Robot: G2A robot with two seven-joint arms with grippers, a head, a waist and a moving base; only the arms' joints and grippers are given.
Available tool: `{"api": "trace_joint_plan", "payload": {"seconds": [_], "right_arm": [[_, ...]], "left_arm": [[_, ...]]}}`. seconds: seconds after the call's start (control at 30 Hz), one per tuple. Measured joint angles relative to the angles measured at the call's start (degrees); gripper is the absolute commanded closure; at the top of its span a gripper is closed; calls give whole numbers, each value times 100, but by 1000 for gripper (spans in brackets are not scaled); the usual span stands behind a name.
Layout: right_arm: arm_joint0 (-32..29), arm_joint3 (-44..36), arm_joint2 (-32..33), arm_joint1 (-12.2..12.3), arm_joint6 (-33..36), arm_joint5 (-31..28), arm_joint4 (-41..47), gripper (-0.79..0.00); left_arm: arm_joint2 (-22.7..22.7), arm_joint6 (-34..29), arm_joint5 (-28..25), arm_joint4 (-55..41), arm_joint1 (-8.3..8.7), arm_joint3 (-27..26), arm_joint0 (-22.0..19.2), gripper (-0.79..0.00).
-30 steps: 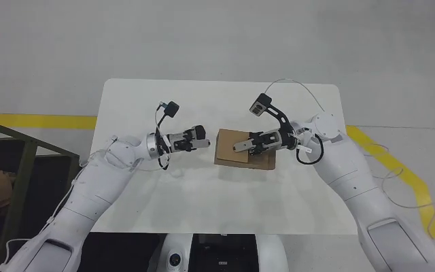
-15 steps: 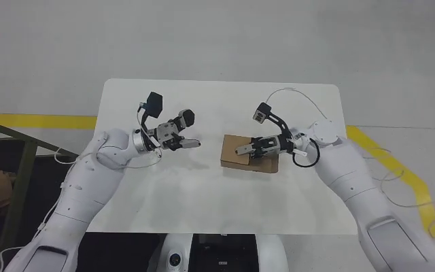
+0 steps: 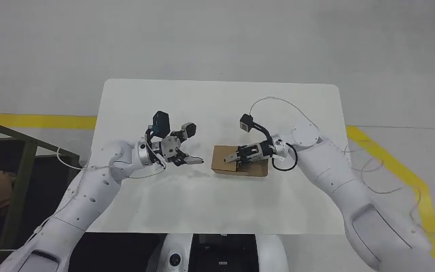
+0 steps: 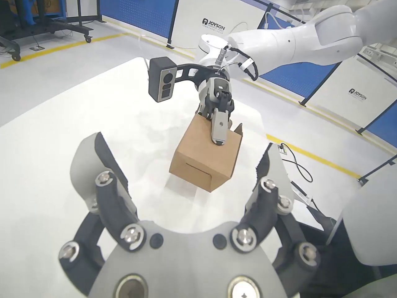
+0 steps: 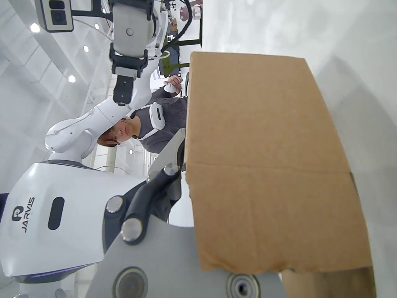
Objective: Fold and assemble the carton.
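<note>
Jaws of right gripper [image 3: 236, 156] clamped on one wall of carton [image 4: 204, 159], near its open end; jaws of left gripper [image 3: 192, 144] spread wide, apart from carton, facing its closed end; carton held above table [image 3: 272, 197], near middle; risks, as judged: single-wall pinch lets carton pivot or skid if pushed off-centre; hard squeeze creases wall; loose flap [image 4: 238, 129] snags

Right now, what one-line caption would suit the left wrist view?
Open left gripper faces the brown carton above the white table, the right gripper clamped on its upper wall.
</note>
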Motion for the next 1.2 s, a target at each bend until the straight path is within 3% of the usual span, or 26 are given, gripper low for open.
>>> {"api": "trace_joint_plan", "payload": {"seconds": [0.03,0.1,0.33,0.57,0.87,1.07,1.2], "right_arm": [[29,88,-52,-43,0,0,20,-299],[94,291,-140,-134,9,9,105,-785],[281,778,-284,-334,72,72,270,-785],[422,1070,-158,-248,48,48,148,-785],[330,428,298,143,92,92,42,-785],[-49,-522,793,523,-120,-119,-145,-785],[-439,-1244,1189,784,-171,-171,-370,-785]], "left_arm": [[3,9,0,9,3,4,-2,-785],[-1,-9,0,-6,0,3,-1,-785],[-3,-15,0,-11,-1,1,0,-785],[-3,-14,0,-10,-1,1,0,-785],[-14,-146,227,82,-10,-133,68,-785],[17,-390,520,836,-16,-348,182,-785],[63,-64,793,1435,-39,-493,314,-785]]}}
